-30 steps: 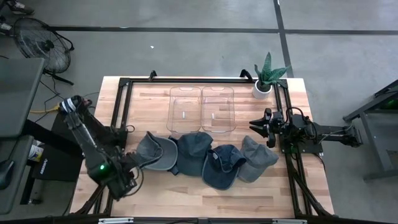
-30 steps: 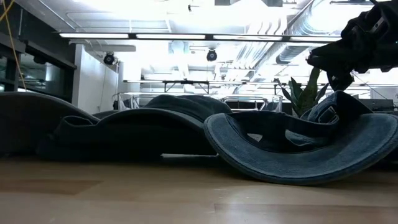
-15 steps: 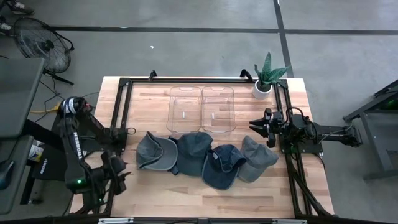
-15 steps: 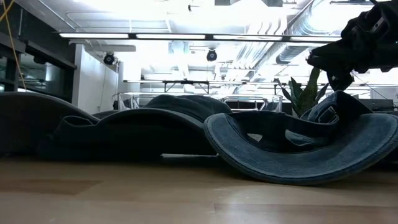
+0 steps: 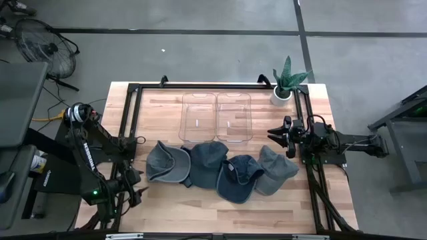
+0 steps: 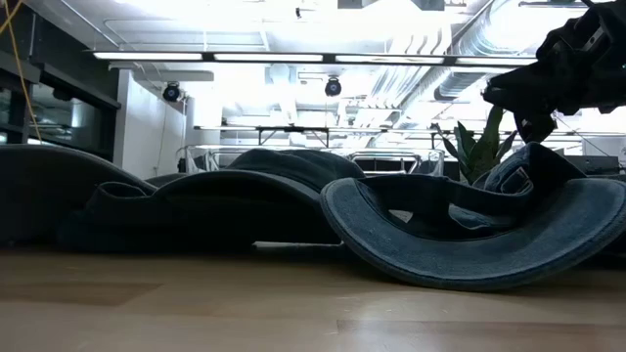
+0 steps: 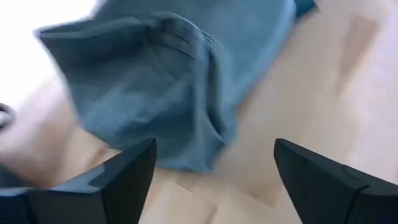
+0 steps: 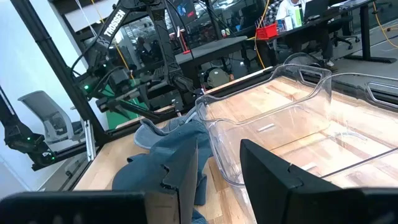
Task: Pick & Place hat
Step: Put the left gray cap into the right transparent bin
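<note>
The left tool (image 5: 135, 191) hangs released and empty beside the leftmost hat (image 5: 165, 164) on the tabletop (image 5: 200, 207). The right tool (image 5: 273, 134) waits near the bins (image 5: 215, 117); whether it is clenched I cannot tell.

- The table (image 5: 200, 207) is pale wood planks, smooth with a soft sheen.
- The hats (image 5: 223, 170) in mid-frame are matt cloth, denim-like blue and grey, with stitched brims.
- Two bins (image 5: 217, 117), upper middle, are clear glossy plastic.
- The frame (image 5: 200, 85) edging the table looks like matt black metal.
- The plant pot (image 5: 280, 95), upper right, is smooth and white.
</note>
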`<state>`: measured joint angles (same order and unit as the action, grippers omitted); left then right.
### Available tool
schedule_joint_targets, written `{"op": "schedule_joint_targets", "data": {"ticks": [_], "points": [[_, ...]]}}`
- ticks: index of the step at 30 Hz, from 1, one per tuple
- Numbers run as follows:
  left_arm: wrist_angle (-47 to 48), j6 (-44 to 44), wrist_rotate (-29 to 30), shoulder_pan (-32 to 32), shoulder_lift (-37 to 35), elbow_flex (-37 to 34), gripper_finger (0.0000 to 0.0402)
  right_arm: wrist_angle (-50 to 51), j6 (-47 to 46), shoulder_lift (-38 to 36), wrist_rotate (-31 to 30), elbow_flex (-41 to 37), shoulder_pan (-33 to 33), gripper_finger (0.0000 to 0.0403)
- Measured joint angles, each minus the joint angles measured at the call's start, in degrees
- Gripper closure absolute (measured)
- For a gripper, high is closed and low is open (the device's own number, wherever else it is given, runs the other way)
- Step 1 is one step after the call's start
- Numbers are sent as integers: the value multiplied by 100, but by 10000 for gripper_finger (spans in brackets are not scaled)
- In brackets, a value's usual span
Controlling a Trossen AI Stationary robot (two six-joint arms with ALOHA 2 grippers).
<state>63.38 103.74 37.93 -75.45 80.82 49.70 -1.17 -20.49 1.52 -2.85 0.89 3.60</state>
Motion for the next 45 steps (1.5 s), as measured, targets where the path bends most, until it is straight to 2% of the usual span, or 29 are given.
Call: {"op": "schedule_joint_targets", "data": {"ticks": [2, 5, 8, 15, 22, 26, 30, 39, 45], "points": [[-589, -306, -2, 104, 0, -195, 63, 0, 0, 0, 0, 2, 0, 286], [-999, -575, -10, 293, 0, -408, 60, -2, 1, 1, 0, 0, 0, 286], [-992, -597, -165, 409, 0, -541, 60, -2, 0, 0, 2, 0, 0, 286], [-998, -629, -133, 860, -2, -778, 60, -2, 0, 0, 0, 0, 1, 286], [-1451, -1530, -209, 1239, -2, -783, 70, -2, 2, 2, 2, 0, 0, 286], [-1607, -1869, -495, 1496, -2, -783, 115, -2, 1, 1, 2, 0, 1, 286], [-1592, -1953, -823, 1710, -4, -783, 183, -2, 0, 0, 0, 0, 0, 286], [-1638, -2078, -1658, 1974, -4, -783, 382, -2, 0, 2, 2, 1, 1, 286], [-1694, -2108, -2057, 1961, -4, -705, 395, -2, 0, 1, 1, 1, 0, 286]]}}
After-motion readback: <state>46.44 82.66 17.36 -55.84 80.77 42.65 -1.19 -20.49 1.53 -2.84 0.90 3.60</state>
